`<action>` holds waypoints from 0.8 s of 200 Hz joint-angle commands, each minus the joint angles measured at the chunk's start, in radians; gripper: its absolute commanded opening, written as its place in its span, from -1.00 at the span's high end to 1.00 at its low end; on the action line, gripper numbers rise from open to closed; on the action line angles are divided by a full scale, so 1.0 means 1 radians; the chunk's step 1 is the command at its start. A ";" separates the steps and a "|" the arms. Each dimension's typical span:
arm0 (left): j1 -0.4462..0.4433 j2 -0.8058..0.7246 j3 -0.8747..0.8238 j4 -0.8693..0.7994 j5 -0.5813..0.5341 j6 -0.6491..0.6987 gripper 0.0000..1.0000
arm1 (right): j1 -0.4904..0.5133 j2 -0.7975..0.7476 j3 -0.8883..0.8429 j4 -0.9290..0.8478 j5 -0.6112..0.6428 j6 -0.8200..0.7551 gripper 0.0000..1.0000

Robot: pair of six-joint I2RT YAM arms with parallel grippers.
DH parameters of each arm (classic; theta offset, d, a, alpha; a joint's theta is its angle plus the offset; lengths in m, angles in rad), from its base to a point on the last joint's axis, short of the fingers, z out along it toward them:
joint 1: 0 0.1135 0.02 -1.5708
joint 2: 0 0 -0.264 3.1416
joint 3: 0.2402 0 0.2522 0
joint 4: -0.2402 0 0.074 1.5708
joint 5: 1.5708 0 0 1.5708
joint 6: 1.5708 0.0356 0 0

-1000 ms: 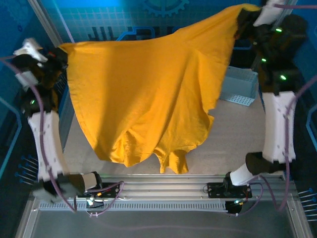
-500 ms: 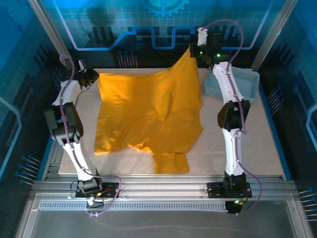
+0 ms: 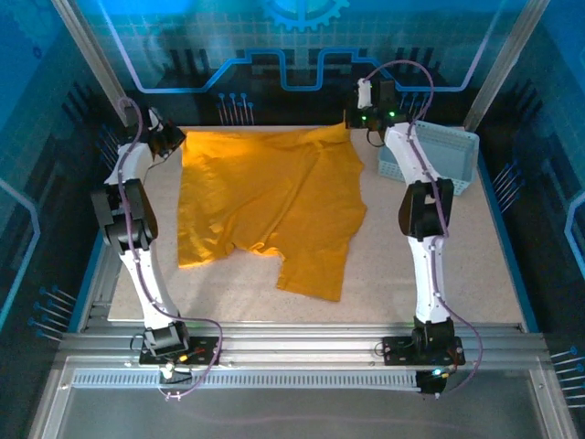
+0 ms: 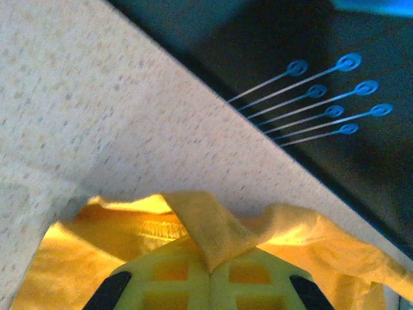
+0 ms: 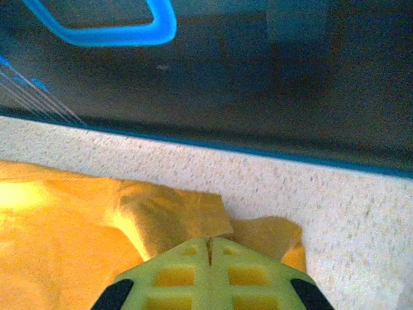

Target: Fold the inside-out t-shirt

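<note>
The left gripper [image 3: 172,139], well to the left of the basket [image 3: 437,161], has its jaws closed flat on a pinched-up ridge of the t-shirt [image 3: 274,201], with hem stitching showing just behind the fold in the left wrist view. From there the mustard cloth lies spread on the table [image 3: 402,265], its far edge running across toward the basket and its body trailing away from both grippers toward the arm bases, with a loose flap lowest. The right gripper [image 3: 352,123], just left of the basket's far corner, is likewise clamped tight on a corner of cloth. I reckon any fold must draw that held edge nearward, both arms equally placed.
</note>
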 commanded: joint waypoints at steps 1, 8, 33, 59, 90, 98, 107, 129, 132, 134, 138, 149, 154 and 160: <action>0.038 -0.098 -0.150 0.083 0.032 -0.033 1.00 | 0.004 -0.264 -0.297 0.180 0.005 0.035 1.00; 0.043 -0.115 -0.193 0.105 0.037 -0.035 1.00 | 0.002 -0.309 -0.381 0.226 0.007 0.042 1.00; 0.053 -0.156 -0.293 0.142 0.058 -0.038 1.00 | -0.005 -0.441 -0.602 0.296 -0.002 0.063 1.00; 0.066 -0.200 -0.386 0.173 0.052 -0.049 1.00 | -0.004 -0.549 -0.800 0.365 0.009 0.094 1.00; 0.095 -0.240 -0.478 0.193 0.028 -0.067 1.00 | 0.000 -0.655 -1.014 0.437 -0.007 0.147 1.00; 0.103 -0.243 -0.490 0.194 0.030 -0.071 1.00 | 0.007 -0.674 -1.068 0.455 -0.003 0.161 1.00; 0.106 -0.247 -0.505 0.195 0.027 -0.073 0.91 | 0.013 -0.686 -1.108 0.457 -0.004 0.170 1.00; 0.106 -0.247 -0.531 0.195 0.044 -0.090 0.77 | 0.034 -0.702 -1.181 0.455 0.003 0.191 0.96; 0.106 -0.249 -0.536 0.195 0.047 -0.092 0.73 | 0.037 -0.705 -1.191 0.451 0.008 0.194 0.92; 0.106 -0.251 -0.539 0.195 0.047 -0.096 0.69 | 0.039 -0.706 -1.192 0.451 0.008 0.194 0.91; 0.105 -0.255 -0.549 0.193 0.048 -0.102 0.60 | 0.041 -0.712 -1.202 0.445 0.017 0.200 0.80; 0.106 -0.279 -0.576 0.172 0.029 -0.119 0.21 | 0.042 -0.726 -1.218 0.429 0.031 0.208 0.48; 0.107 -0.295 -0.591 0.157 0.015 -0.128 0.18 | 0.043 -0.739 -1.224 0.421 0.039 0.209 0.29; 0.109 -0.318 -0.609 0.144 -0.002 -0.137 0.15 | 0.045 -0.760 -1.231 0.409 0.053 0.210 0.11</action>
